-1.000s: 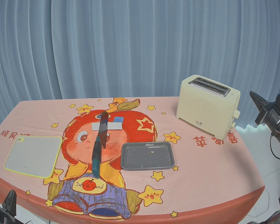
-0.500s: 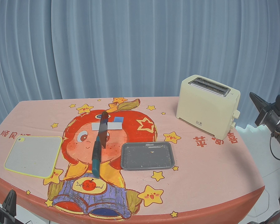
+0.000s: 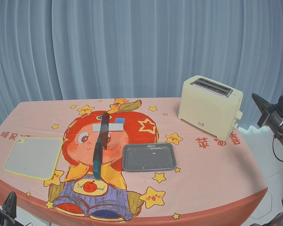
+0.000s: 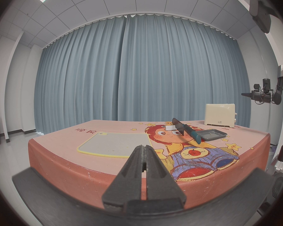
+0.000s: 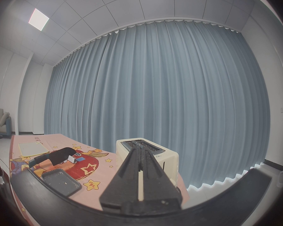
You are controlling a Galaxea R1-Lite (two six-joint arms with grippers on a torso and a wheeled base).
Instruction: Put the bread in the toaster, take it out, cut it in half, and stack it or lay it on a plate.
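Observation:
A cream two-slot toaster [image 3: 210, 110] stands at the table's far right, both slots dark from above. Mid-table lies a shallow grey tray [image 3: 141, 158] holding only a few crumbs. To its left a knife [image 3: 98, 149] with a teal handle rests with its dark blade propped on a small white block [image 3: 114, 127]. A pale cutting board [image 3: 34, 157] with a yellow-green rim lies at the left. My right gripper [image 3: 254, 95] hangs shut off the table's right edge, beside the toaster [image 5: 124, 149]. My left gripper [image 4: 143, 151] is shut and low, before the table's front left corner.
A pink printed cloth [image 3: 204, 179] covers the table, with bare room at the front right and back left. Blue-grey curtains [image 3: 141, 41] hang close behind the table. A small blue tag [image 3: 119, 121] lies next to the white block.

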